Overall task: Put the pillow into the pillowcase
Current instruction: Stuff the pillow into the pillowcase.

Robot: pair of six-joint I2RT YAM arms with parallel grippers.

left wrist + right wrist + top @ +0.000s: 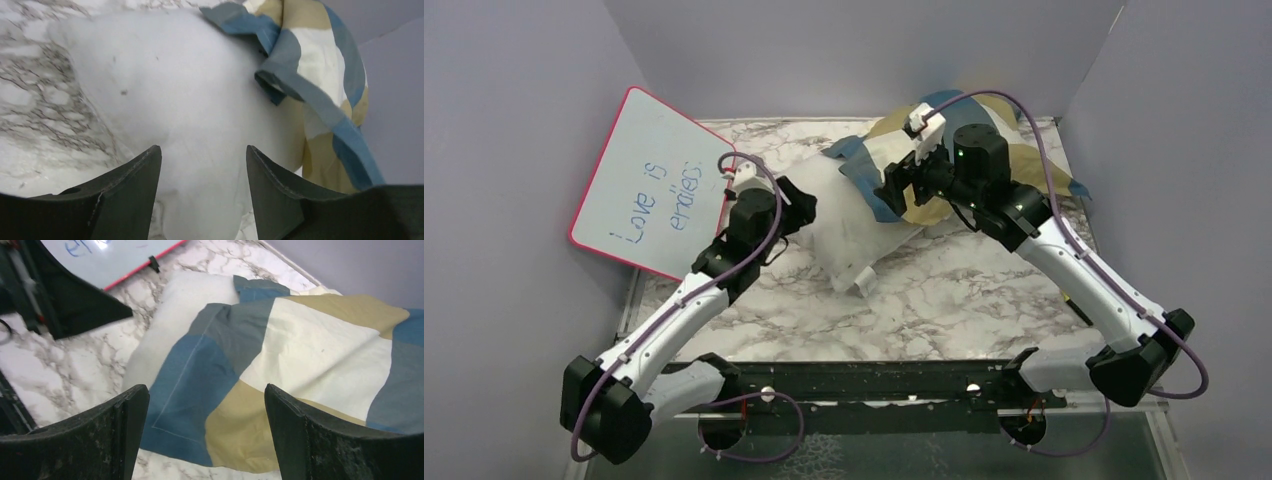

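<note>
Closest to the arm bases, the grey-veined marble-patterned table is met first. At its middle the plump, plain white, soft-fabric pillow is laid slantwise, one corner turned toward the bases. The black two-finger left gripper is held above the pillow's exposed left end. Its jaws are parted fairly wide, and white fabric is seen beyond them, but nothing is seen to be pinched. The pillow is judged light and squashy. A shallow pinch is likely to slip off its swell, so a deep bite on a corner or along the seamed edge is advised.

Farther back, the black two-finger right gripper is poised above cloth with its jaws spread wide and nothing held. Under it the limp fabric pillowcase, checked in big blue, tan and cream blocks, is drawn over the pillow's far right end. Its blue-edged hem is rumpled across the pillow's middle, so about half of the pillow is left uncovered. The case is judged thin, floppy and quick to slide. It is best taken at the stitched hem, by one layer only, so that the mouth is not pinned shut.

Farthest off, a pink-rimmed rectangular whiteboard is leaned against the left wall.
</note>
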